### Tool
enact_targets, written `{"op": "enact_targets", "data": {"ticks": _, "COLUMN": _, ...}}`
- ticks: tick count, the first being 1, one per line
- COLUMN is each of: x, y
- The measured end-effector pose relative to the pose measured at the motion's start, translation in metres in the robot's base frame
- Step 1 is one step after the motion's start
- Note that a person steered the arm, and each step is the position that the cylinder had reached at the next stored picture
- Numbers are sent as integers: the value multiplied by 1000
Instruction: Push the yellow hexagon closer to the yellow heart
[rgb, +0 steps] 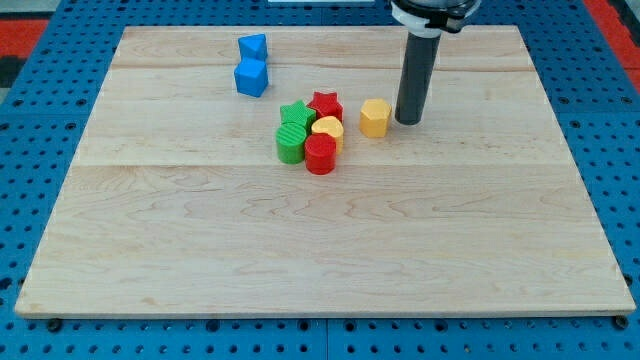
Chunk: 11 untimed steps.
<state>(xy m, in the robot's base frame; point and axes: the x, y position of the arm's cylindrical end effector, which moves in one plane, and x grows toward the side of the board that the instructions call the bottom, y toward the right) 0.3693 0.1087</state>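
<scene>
One small yellow hexagon (375, 117) sits just right of the yellow heart (328, 129), with my tip (408, 120) just beside its far side; it looks light, rigid, likely to spin, so I'd push its flat face centrally; no pincer exists here.

I see the yellow hexagon (375, 117) lying flat, just right of the yellow heart (328, 130), a small gap between them; the heart sits in a block cluster.
</scene>
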Motion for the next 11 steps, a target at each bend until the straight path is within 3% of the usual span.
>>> {"op": "enact_targets", "data": {"ticks": 3, "x": -24, "y": -17}}
{"op": "enact_targets", "data": {"ticks": 6, "x": 2, "y": -30}}
{"op": "enact_targets", "data": {"ticks": 8, "x": 35, "y": -3}}
{"op": "enact_targets", "data": {"ticks": 11, "x": 37, "y": -46}}
